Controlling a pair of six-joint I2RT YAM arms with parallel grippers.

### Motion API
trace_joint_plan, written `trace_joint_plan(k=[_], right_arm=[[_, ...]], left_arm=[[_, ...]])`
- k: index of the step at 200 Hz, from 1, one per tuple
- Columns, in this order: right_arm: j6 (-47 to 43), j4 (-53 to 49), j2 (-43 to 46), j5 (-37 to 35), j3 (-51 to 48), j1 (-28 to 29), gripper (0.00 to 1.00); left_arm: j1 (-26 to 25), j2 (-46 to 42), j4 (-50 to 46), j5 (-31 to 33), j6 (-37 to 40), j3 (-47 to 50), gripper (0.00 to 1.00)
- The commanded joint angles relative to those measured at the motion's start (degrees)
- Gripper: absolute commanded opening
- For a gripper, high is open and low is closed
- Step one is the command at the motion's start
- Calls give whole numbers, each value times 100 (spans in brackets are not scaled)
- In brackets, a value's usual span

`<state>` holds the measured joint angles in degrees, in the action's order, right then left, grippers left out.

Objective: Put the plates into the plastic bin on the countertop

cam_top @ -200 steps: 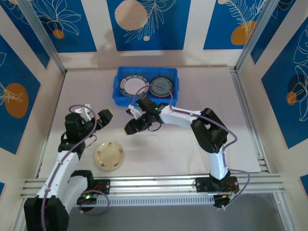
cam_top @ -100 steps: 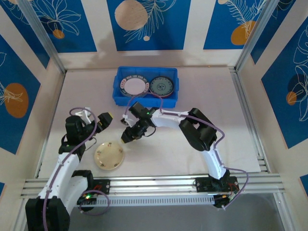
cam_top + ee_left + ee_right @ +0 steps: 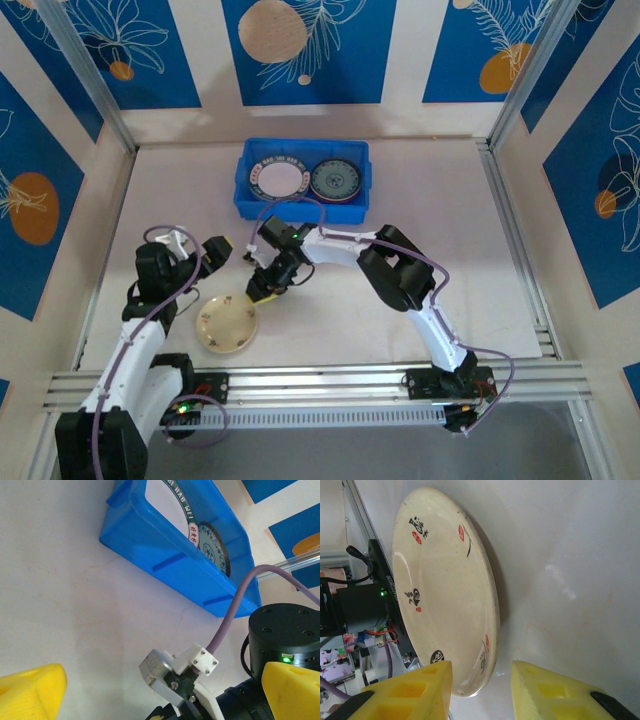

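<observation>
Low over the near-left countertop, the right gripper has its fingers parted astride the cream plate's rim, unclamped. Just beside it, the left gripper hovers wide open. Farther back, the blue plastic bin holds a dark-rimmed white plate and a teal patterned plate.

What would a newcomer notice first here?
The bright blue rectangular plastic bin at the far centre of the pale countertop, holding a white dark-rimmed plate and a dark teal patterned plate side by side. Near left, the right gripper, jaws apart, straddles the rim of a cream round plate.
</observation>
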<state>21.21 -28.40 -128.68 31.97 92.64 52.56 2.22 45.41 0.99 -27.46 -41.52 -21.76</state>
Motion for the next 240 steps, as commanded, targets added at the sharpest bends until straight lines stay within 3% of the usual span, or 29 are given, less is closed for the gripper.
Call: trace_joint_plan(k=[1,97,166,240], right_arm=[[-155,-358,-164,246,300,92,37],[-192,-1031,-699,57,1024,229,24],[-276,-1336,-975,38,1432,324,24],[-237,-1522,-1163,56,1646,307,13]], left_arm=[[99,-118,32,-92,83,119,100],[161,-122,57,-110,91,172,100],[174,-112,50,-92,91,216,100],[174,-107,15,-75,126,194,100]])
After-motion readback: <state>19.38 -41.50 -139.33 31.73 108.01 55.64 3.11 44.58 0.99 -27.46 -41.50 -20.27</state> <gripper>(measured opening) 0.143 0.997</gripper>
